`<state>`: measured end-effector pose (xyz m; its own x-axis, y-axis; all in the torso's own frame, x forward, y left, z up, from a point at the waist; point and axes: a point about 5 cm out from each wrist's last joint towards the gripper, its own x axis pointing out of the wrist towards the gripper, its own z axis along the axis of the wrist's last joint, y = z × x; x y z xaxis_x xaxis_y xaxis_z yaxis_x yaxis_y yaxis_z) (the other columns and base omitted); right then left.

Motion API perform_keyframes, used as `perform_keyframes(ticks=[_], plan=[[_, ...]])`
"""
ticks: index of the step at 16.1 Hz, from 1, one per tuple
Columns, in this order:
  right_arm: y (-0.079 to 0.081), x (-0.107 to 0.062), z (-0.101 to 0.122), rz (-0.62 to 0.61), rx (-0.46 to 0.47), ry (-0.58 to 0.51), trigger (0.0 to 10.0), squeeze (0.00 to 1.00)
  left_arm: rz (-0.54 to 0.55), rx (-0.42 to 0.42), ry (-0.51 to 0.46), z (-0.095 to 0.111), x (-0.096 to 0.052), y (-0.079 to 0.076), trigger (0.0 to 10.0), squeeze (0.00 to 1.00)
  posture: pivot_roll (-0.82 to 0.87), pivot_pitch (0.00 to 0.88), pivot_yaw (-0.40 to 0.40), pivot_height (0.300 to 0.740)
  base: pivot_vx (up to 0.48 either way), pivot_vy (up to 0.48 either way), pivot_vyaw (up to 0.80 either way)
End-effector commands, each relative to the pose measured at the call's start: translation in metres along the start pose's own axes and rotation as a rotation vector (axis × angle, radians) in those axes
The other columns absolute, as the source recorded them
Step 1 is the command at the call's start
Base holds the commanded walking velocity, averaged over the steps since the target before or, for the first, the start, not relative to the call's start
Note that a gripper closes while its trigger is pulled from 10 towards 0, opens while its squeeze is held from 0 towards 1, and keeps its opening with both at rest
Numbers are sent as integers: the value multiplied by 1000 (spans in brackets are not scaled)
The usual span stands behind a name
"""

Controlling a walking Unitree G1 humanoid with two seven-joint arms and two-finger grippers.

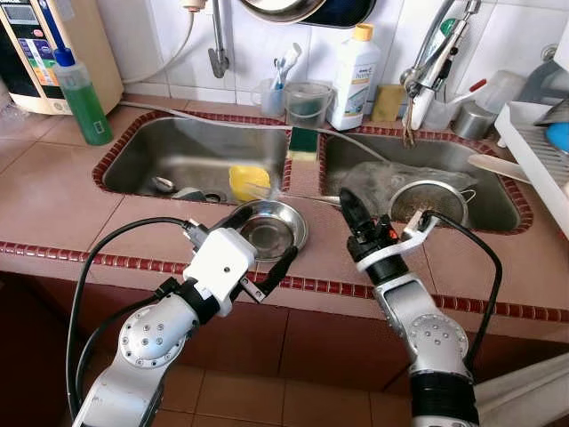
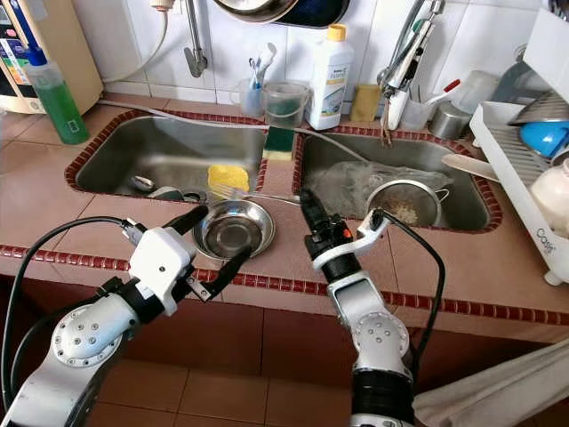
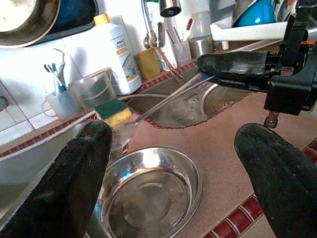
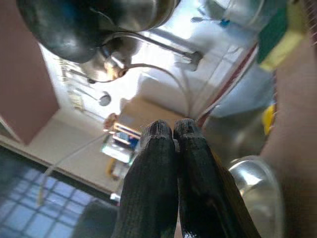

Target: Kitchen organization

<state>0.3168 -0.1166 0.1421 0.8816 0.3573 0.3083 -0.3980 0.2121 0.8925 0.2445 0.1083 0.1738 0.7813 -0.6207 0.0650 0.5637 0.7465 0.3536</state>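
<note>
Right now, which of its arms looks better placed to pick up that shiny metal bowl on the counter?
The left. Its gripper hangs just before the steel bowl with fingers spread wide on either side of it. The right gripper sits beside the bowl, fingers pressed together, pointing toward the sinks.

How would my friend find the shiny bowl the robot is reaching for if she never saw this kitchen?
Find the double sink set in the brown tiled counter. On the counter's front edge, before the strip between the two basins, sits a round metal bowl, between the open left gripper and the shut right gripper. Unlike the strainer in the right basin, it is solid, empty and mirror-shiny.
</note>
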Motion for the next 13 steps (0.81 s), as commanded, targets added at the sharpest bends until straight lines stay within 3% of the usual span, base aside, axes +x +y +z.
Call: perform_keyframes(ticks=[1,3,5,7,9,10,11,13], plan=[[12,0,7,30,-66,-32,10000,0,0,8,-12,3,0,1,10000,0,30,45,-32,740,0,0,0],[43,4,33,18,-319,-150,10000,0,-5,10,-15,4,2,3,10000,0,20,46,-24,740,0,0,0],[52,4,34,23,-418,-149,10000,0,-4,11,-20,5,3,5,10000,0,17,47,-21,740,0,0,0],[74,12,34,-44,-661,-143,10000,0,19,2,-39,7,6,10,10000,0,11,45,-15,740,0,0,0],[76,17,32,-113,-856,-111,10000,0,23,0,-41,8,6,11,10000,0,9,45,-14,740,0,0,0],[74,22,27,-181,-1003,-55,10000,0,37,8,-46,8,8,12,10000,0,6,45,-13,740,0,0,0],[74,24,22,-196,-1057,-11,10000,0,77,18,-60,10,9,16,10000,0,7,45,-13,740,0,0,0],[74,26,19,-210,-1043,62,10000,0,207,19,-85,14,10,32,10000,0,7,46,-15,740,0,0,0]])
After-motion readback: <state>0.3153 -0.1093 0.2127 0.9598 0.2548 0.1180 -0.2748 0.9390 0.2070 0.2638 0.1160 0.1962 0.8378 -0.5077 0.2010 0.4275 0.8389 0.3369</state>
